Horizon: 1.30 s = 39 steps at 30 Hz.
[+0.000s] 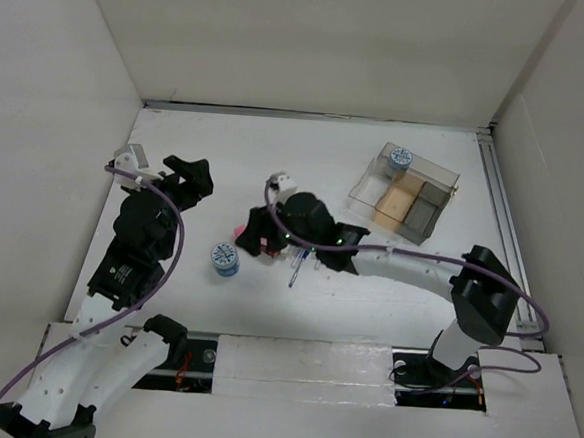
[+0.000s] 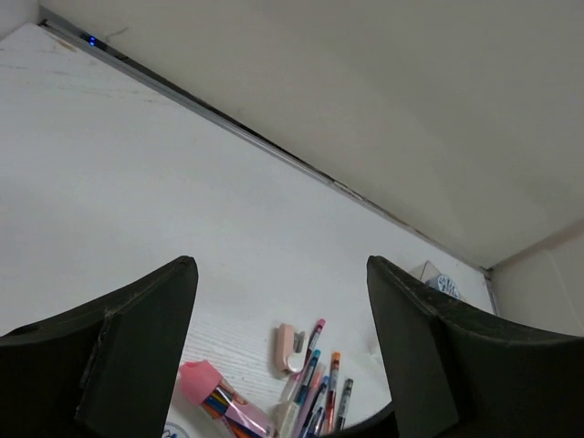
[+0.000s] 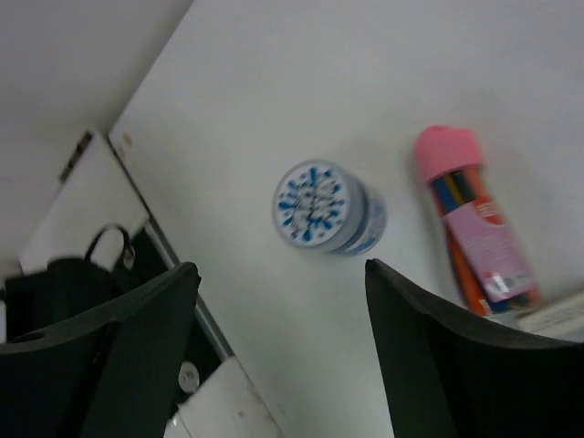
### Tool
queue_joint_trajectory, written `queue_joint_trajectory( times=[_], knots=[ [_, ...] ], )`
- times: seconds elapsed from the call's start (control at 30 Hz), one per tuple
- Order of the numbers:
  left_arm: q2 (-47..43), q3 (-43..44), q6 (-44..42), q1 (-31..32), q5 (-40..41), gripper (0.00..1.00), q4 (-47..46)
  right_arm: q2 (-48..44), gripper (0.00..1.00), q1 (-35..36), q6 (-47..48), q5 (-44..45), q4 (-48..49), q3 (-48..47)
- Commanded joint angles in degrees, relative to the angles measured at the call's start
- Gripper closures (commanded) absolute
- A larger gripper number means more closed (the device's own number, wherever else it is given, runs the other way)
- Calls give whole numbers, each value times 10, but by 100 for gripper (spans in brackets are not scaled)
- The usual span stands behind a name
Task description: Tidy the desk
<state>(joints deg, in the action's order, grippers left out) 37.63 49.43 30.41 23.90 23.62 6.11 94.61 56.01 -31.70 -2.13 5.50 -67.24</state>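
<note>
The white desk [image 1: 277,153] is walled in white, with a metal rail [image 1: 503,209] along its right edge. My left gripper [image 1: 202,180] is open and empty, held above the desk's left side. Its wrist view [image 2: 281,269] shows a pink-capped pen case [image 2: 214,397], a small pink stapler [image 2: 290,347] and several pens [image 2: 319,397] ahead. My right gripper [image 1: 254,232] is open and empty over the middle of the desk, above the pen case [image 3: 474,224]. A blue-and-white round tub [image 1: 226,260] sits just beyond its fingers [image 3: 137,356].
A clear compartment box [image 1: 404,192] stands at the back right, with another blue-and-white tub [image 1: 402,158] in its far corner. Loose pens [image 1: 296,269] lie by the right arm. The box's corner shows in the left wrist view [image 2: 443,283].
</note>
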Motion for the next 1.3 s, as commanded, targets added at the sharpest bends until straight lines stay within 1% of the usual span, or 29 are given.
queue_joint_trajectory(
  times=[0.0, 0.07, 0.13, 0.17, 0.33, 0.37, 0.57, 0.7, 0.8, 0.83, 0.9, 0.93, 0.97, 1.03, 1.07, 1.13, 1.27],
  knots=[
    [-17, 8, 24, -3, 63, 28, 0, 17, 19, 37, 52, 18, 16, -18],
    [-25, 9, 27, -3, 78, 28, 6, 51, 12, 61, 54, 35, 15, -33],
    [-30, 5, 30, -3, 82, 28, 6, 76, 11, 81, 58, 49, 4, -53],
    [-34, 3, 29, -3, 82, 28, 1, 97, 11, 81, 59, 63, 0, -73],
    [-35, 1, 21, -3, 70, 29, -2, 152, 10, 94, 64, 99, -13, -115],
    [-35, 1, 18, -3, 64, 29, -8, 178, 11, 99, 67, 113, -26, -145],
    [-41, 1, 16, -3, 59, 29, -6, 229, 10, 112, 74, 134, -41, -185],
    [-41, 1, 16, -3, 59, 30, -5, 245, 10, 125, 79, 142, -21, -189],
    [-46, -4, 16, -3, 58, 30, -12, 268, 10, 130, 78, 157, -44, -210],
    [-47, -4, 15, -3, 55, 30, -13, 277, 10, 136, 79, 175, -48, -217],
    [-41, 0, 14, -3, 54, 30, -7, 283, 13, 141, 81, 199, -51, -217],
    [-41, 1, 16, -3, 54, 30, -5, 285, 17, 148, 79, 220, -50, -216],
    [-43, 1, 16, -3, 54, 30, -7, 283, 24, 148, 72, 228, -49, -215],
    [-45, -2, 15, -3, 49, 30, -12, 268, 33, 148, 60, 241, -39, -208],
    [-41, -3, 15, -3, 49, 30, -14, 238, 43, 148, 46, 238, -25, -186],
    [-39, 0, 15, -3, 46, 30, -8, 201, 46, 148, 38, 232, 31, -157],
    [-43, -6, 11, -3, 39, 30, -16, 111, 49, 129, 9, 237, 59, -119]
  ],
)
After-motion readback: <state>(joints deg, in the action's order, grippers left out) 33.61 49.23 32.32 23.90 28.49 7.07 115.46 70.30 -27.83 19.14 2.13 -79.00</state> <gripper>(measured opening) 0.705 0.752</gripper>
